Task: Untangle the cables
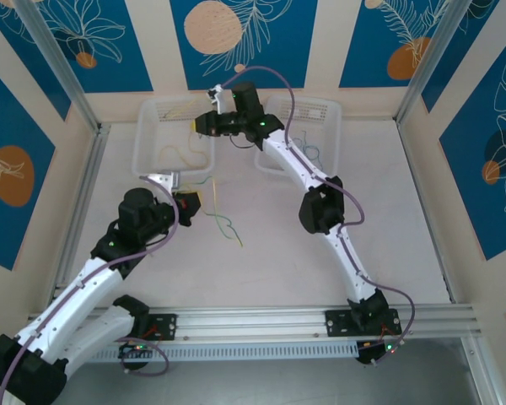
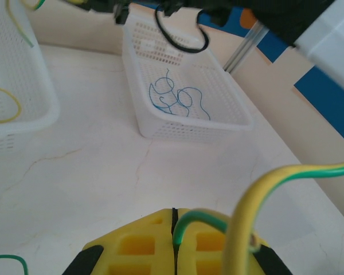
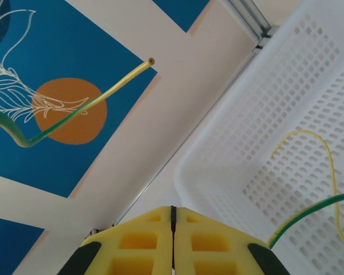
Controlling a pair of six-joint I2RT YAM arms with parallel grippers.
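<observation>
White perforated plastic makes up two baskets standing side by side at the far edge of the table (image 1: 379, 245). The right basket (image 1: 334, 118) holds a small heap of blue cables (image 2: 178, 100) lying curled on its floor. The left basket (image 1: 140, 139) holds thin yellow cables (image 1: 185, 154), one of them looping across the mesh bottom.

The right gripper (image 1: 202, 125) hangs over the far right corner of the left basket, its yellow pads pressed together. The yellow-green cable (image 3: 74, 114) it carries arcs up in front of the wall, and a green strand runs out beside the pads above the basket floor.

The left gripper (image 1: 191, 202) sits nearer, just clear of the left basket's near side. Its pads are closed on a green-and-yellow cable (image 2: 246, 200) that springs up from the seam. The cable's loose ends hang in the air just to the gripper's right.
</observation>
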